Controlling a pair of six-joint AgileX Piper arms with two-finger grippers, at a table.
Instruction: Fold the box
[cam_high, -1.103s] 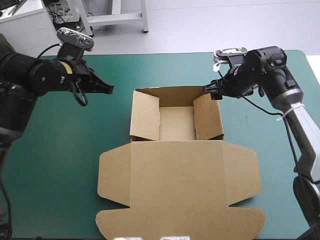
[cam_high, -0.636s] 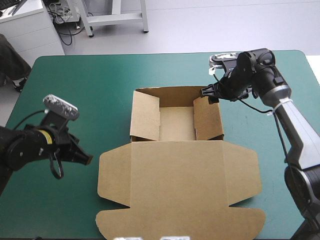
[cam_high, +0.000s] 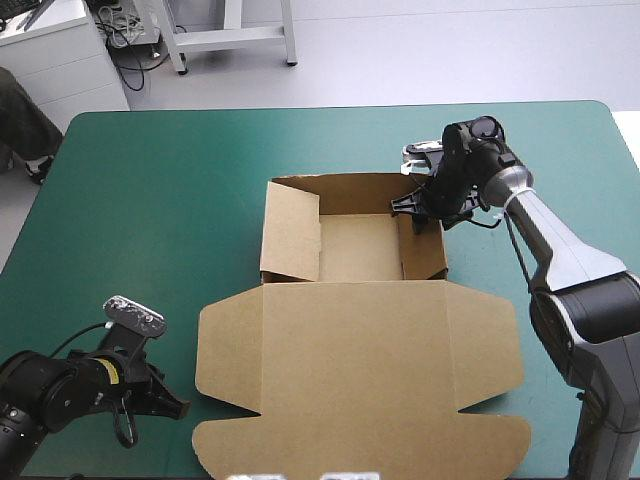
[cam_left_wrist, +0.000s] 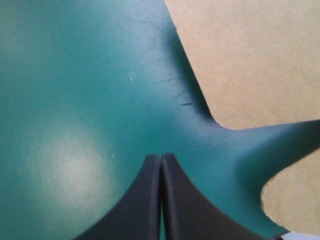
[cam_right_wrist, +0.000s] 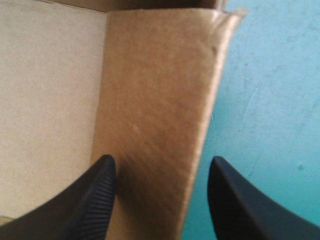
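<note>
Near edge, left side: the left gripper (cam_high: 181, 408) now sits low on the teal-green table (cam_high: 140, 210), just beside the notch in the lid's left edge. Earlier it hovered far up the table beside the tray's left wall; it has swept back toward us. In the left wrist view its black fingers (cam_left_wrist: 150, 172) meet in 1 pointed arch, clenched on nothing, with the lid's rounded tabs just ahead.

Centre: the box (cam_high: 360, 360) lies mid-table, unmoved. The lid (cam_high: 350, 400) is flat on the near half. The tray (cam_high: 352, 250) sits on the far half with its walls raised.

Far right: the right gripper (cam_high: 412, 207) has come in from the tray's far-right corner and now straddles the right wall (cam_high: 425, 250). The right wrist view shows the jaws spread, 1 finger (cam_right_wrist: 95, 195) inside over the tray floor and the other outside over the table, with the board between them ungrasped. This wall looks narrower from above than just before, so we judge it stands nearer upright. The left wall (cam_high: 290, 235) leans inward as before.

Reading: the right arm seems set to pinch or tuck the right wall. The left arm appears to have left the tray, perhaps for the lid; we cannot confirm.
</note>
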